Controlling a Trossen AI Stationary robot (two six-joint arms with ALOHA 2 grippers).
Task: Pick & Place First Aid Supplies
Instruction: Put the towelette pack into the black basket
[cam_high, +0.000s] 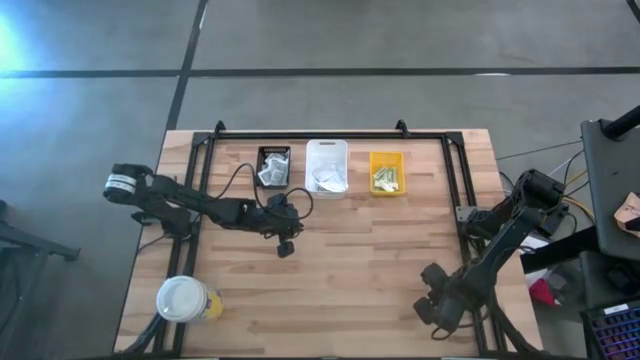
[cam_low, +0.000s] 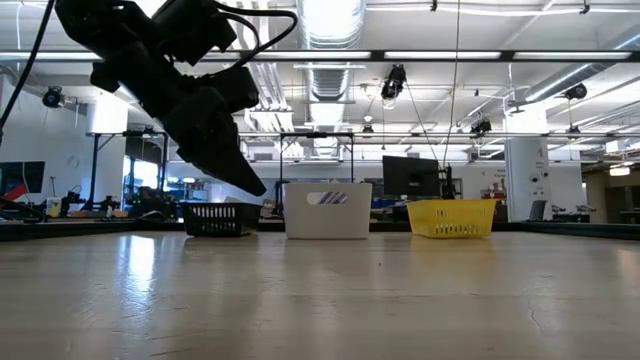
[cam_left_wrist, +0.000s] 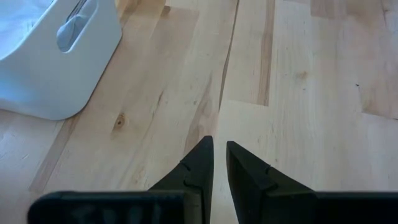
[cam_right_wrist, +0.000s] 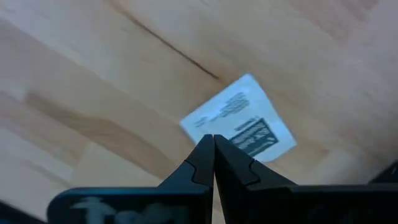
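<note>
Right pincer (cam_right_wrist: 213, 149) clenched on white packet (cam_right_wrist: 239, 121) edge, lifted off table (cam_high: 350, 250) near right front corner, presumably for carrying to white bin (cam_high: 327, 165); left pincer (cam_left_wrist: 219, 155) slightly parted, empty, beside that bin.

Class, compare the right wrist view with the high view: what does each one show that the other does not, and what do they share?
Only the right wrist view shows a white packet with dark print, at the tips of the shut right gripper; whether it is pinched or lying on the wood cannot be told.

Only the high view shows the black bin, white bin and yellow bin in a row holding packets, the lidded cup, and the left gripper near the middle.

Both show the wooden table and the right arm's gripper.
</note>
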